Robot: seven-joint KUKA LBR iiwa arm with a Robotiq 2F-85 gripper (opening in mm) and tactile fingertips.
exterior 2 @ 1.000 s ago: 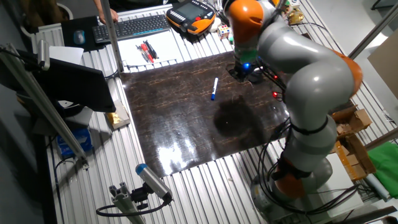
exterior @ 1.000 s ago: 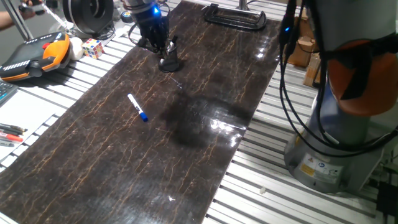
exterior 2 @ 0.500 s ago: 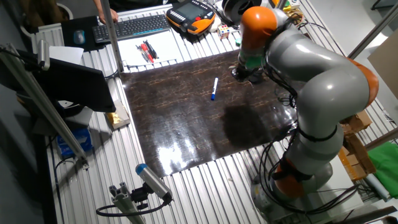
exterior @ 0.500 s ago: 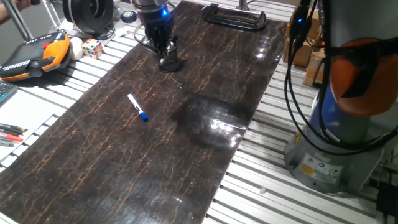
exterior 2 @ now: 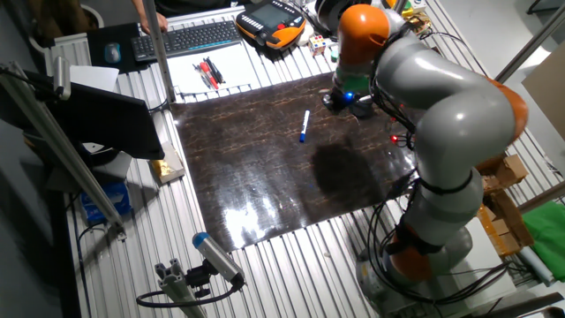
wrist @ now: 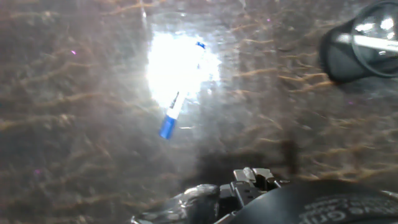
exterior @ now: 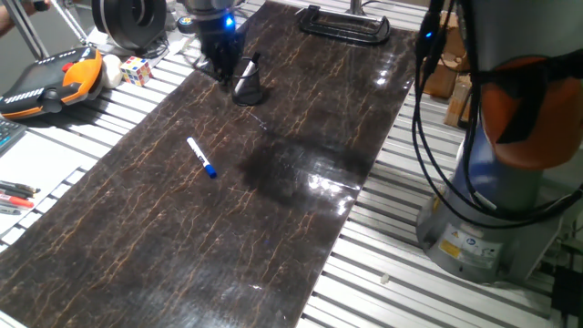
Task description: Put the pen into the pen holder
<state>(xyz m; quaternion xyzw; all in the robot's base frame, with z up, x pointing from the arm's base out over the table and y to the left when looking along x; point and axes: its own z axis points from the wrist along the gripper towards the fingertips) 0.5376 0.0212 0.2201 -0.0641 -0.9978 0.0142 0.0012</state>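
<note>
The dark marbled table (exterior: 301,118) carries the pen and the pen holder. The end effector (exterior: 219,55) hangs just beside the pen holder (exterior: 248,87); whether its fingers are spread cannot be told. The pen (exterior: 201,158) lies flat mid-table, well apart from both, white barrel, blue cap (exterior: 210,170) pointing away from the holder.

Fixed views: even overhead light, sharp focus. The glossy dark marbled counter (exterior: 301,137) carries white glare patches beside a broad soft shadow of the arm. Hand view: hazy, motion-blurred, low contrast; a blown-out white reflection washes over the upper half of the white blue-capped marker (wrist: 177,102).
</note>
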